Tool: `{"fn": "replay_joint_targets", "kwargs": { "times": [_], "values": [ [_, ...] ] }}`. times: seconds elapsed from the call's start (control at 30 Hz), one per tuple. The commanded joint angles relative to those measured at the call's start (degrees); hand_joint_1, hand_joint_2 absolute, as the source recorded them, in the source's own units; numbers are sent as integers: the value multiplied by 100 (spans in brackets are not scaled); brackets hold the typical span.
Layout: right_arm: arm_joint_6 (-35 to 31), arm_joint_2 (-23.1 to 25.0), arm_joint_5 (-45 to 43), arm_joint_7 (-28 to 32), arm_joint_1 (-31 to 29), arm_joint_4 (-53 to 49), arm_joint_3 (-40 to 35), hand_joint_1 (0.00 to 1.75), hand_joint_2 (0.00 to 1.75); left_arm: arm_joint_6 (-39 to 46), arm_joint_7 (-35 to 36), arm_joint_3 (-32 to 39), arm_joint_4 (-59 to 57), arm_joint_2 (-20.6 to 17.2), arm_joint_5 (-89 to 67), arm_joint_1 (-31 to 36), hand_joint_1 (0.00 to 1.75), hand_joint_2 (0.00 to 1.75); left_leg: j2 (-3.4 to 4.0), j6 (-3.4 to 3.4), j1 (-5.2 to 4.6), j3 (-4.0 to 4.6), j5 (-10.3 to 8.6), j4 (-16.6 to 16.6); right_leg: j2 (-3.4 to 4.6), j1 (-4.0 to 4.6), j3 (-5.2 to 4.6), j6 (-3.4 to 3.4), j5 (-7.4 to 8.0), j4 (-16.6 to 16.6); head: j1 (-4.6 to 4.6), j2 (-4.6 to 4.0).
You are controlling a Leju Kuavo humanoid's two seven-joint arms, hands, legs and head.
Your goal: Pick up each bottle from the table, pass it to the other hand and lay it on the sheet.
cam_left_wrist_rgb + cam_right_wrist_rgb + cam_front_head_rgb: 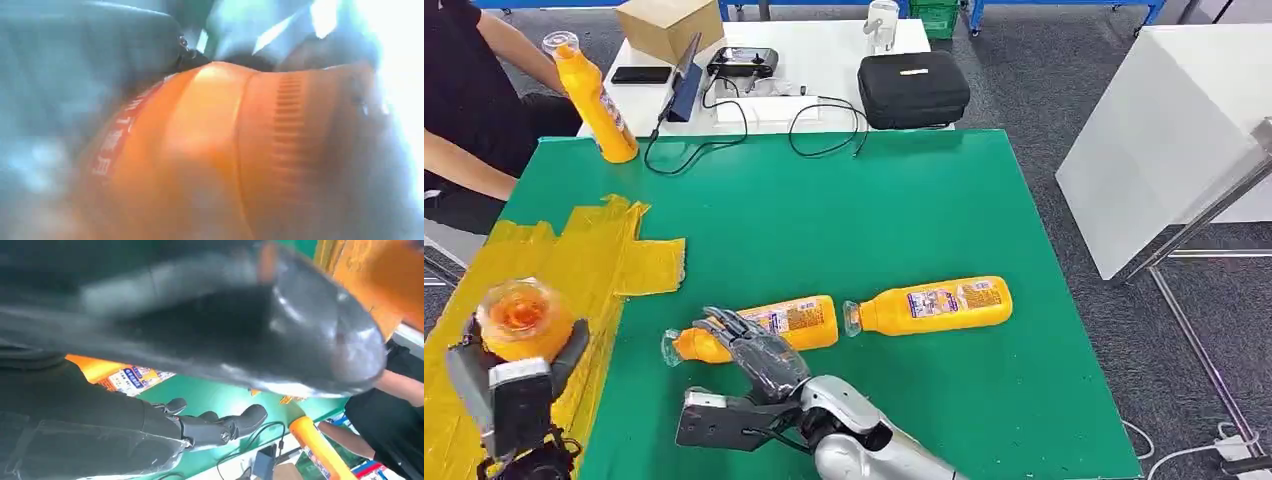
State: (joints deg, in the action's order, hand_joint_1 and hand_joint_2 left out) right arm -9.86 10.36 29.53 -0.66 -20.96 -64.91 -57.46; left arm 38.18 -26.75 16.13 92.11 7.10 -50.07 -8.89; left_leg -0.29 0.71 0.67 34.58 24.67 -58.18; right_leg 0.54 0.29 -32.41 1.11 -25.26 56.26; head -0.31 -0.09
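Observation:
My left hand [516, 385] grips an orange bottle [522, 318] upright above the near end of the yellow sheet [584, 262]; the left wrist view shows this bottle [225, 150] very close and blurred. On the green table [844, 220] lie two more orange bottles. My right hand [756, 352] hovers with fingers spread at the neck end of the nearer one [799, 322], whose label [131, 378] shows behind the dark fingers [220, 424]. The other bottle [936, 305] lies free to its right.
Beside a person [464, 100] at the far left, a fourth orange bottle [596, 98] stands upright at the table's corner. Behind the green table are a black case [913, 88], a cardboard box [669, 25] and cables [824, 125]. A white table [1164, 130] stands to the right.

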Motion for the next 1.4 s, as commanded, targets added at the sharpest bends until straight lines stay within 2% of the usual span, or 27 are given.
{"fn": "replay_joint_targets", "kwargs": {
  "times": [0.03, 0.27, 0.67, 0.87, 0.93, 0.97, 1.0, 1.03, 1.23, 1.3, 1.4],
  "values": [
    [67, -247, 108, -98, -177, -98, 21, 0, 0, 182, 1726, -290, -1834, -938, -2815, 722, 175, 175, -22, -3, -7, -24, -10, 20, -28, -6, 26, 2, -2, -10, 0, 0],
    [231, -197, 95, -108, -295, -58, -100, 0, 0, 162, 2546, -950, -3224, -1247, -3782, 1295, 175, 175, -16, -5, -5, -13, -13, 10, -23, -5, 12, -12, 6, -3, 0, -2],
    [287, -191, 79, -109, -334, -41, -171, 0, 0, 136, 2611, -1087, -3483, -1313, -3843, 1470, 175, 175, -4, -6, -1, -12, -8, 5, -13, 0, 12, -13, 6, -1, 2, 0],
    [455, -132, -34, -89, -470, -14, -373, 0, 0, 161, 2783, -1662, -4780, -1594, -3993, 2189, 175, 175, -17, -7, -2, -8, -15, 6, -26, -2, 7, -13, 7, 1, 0, 0],
    [381, -100, -75, -159, -266, -114, -380, 0, 0, 171, 2645, -1672, -5074, -1614, -3955, 2293, 175, 175, -16, -7, -1, -9, -14, 6, -24, 0, 10, -13, 8, 1, 2, 0],
    [405, -138, -35, -162, -349, -121, -495, 0, 0, 155, 2483, -1621, -5158, -1587, -3761, 2348, 175, 175, -9, -7, -1, -11, -13, 8, -17, -1, 10, -13, 8, -1, 0, 0],
    [358, -119, -82, -202, -278, -128, -466, 0, 0, 69, 2375, -1581, -5246, -1594, -3610, 2394, 45, 175, -4, -8, -1, -6, -13, 7, -11, 0, 4, -14, 10, -1, 0, 0],
    [359, -126, -70, -208, -239, -157, -479, 0, 0, 46, 2395, -1499, -5310, -1599, -3501, 2418, 0, 0, -4, -8, 1, -17, -11, 9, -14, 2, 16, -12, 8, -4, 2, 0],
    [448, -176, -150, -171, -553, -20, -535, 0, 0, 113, 2452, -1467, -5348, -1625, -3536, 2491, 0, 0, 1, -10, 1, -2, -12, 2, -6, 1, 1, -14, 9, 3, 2, 0],
    [425, -168, -86, -170, -468, -37, -546, 0, 0, 182, 2651, -1462, -5200, -1655, -3686, 2373, 0, 0, 1, -10, 1, -5, -11, 2, -8, 1, 4, -13, 8, 3, 0, 0],
    [348, -166, -11, -284, -229, -166, -533, 0, 0, 182, 2542, -1414, -5152, -1685, -3656, 2264, 0, 0, 1, -10, 1, -12, -9, 7, -8, 1, 13, -13, 7, -3, 2, 0]
  ]
}}
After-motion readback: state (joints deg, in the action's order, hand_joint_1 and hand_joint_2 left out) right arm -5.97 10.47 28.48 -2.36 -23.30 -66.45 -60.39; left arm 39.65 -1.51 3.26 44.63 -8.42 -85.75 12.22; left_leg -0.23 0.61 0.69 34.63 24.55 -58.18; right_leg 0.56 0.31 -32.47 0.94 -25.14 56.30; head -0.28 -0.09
